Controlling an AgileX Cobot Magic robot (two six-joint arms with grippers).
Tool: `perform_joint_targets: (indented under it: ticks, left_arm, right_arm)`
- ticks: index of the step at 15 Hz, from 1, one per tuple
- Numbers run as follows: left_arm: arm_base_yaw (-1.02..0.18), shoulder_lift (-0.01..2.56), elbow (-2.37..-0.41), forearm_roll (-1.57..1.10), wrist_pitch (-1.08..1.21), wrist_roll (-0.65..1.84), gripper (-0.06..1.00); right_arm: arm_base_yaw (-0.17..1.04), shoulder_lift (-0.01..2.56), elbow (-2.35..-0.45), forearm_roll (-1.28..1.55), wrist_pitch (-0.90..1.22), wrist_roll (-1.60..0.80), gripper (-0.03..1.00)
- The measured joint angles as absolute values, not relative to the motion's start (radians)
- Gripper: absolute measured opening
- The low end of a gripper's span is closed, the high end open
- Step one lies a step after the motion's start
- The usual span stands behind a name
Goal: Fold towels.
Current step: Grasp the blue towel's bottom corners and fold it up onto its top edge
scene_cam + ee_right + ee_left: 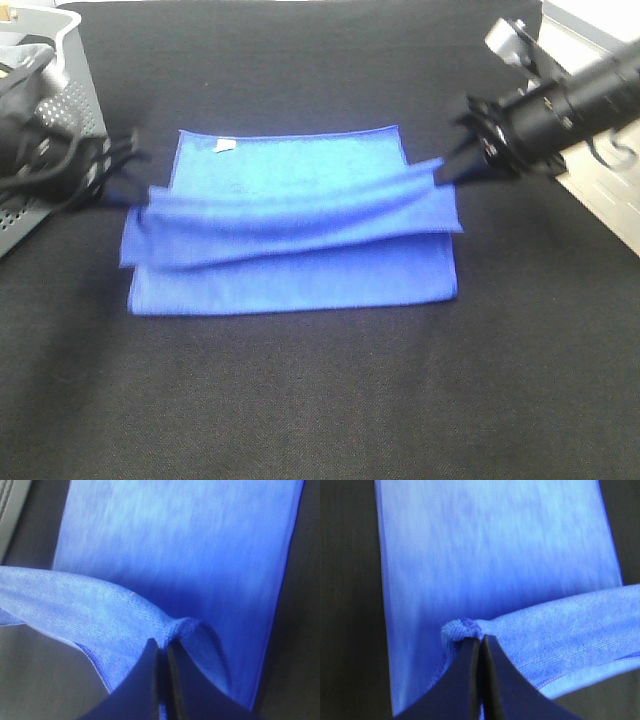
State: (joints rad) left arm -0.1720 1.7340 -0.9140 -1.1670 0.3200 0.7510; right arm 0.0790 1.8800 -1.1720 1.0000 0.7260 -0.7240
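A blue towel (300, 215) lies on the black table (320, 400), with a small white tag (225, 146) near its far left corner. My left gripper (140, 190) is shut on the towel's left edge; the left wrist view shows the pinched cloth (465, 629) at the fingertips (470, 655). My right gripper (445, 172) is shut on the right edge; the right wrist view shows the bunched cloth (177, 627) at the fingertips (177, 662). Both hold a band of towel lifted across the middle, above the flat part.
A grey perforated basket (60, 110) stands at the far left behind the left arm. A white surface (610, 200) runs along the table's right edge. Bare black cloth lies in front of the towel.
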Motion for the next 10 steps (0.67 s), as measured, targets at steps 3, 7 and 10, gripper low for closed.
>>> perform_joint_targets:
  ticks: [3, 7, 10]
  left_arm:
    - [-0.172, 1.872, -1.113, -1.112, 0.31, 0.752, 0.0]
    - [-0.172, 2.017, -1.31, -1.082, 0.268, 0.753, 0.0]
    - [-0.172, 2.136, -1.483, -1.038, 0.241, 0.753, 0.0]
  right_arm:
    - [0.079, 2.004, -1.398, 0.891, 0.729, -0.619, 0.0]
    - [0.079, 2.148, -1.637, 0.781, 0.734, -0.54, 0.0]
    - [0.079, 2.274, -1.802, 0.77, 0.735, -0.536, 0.0]
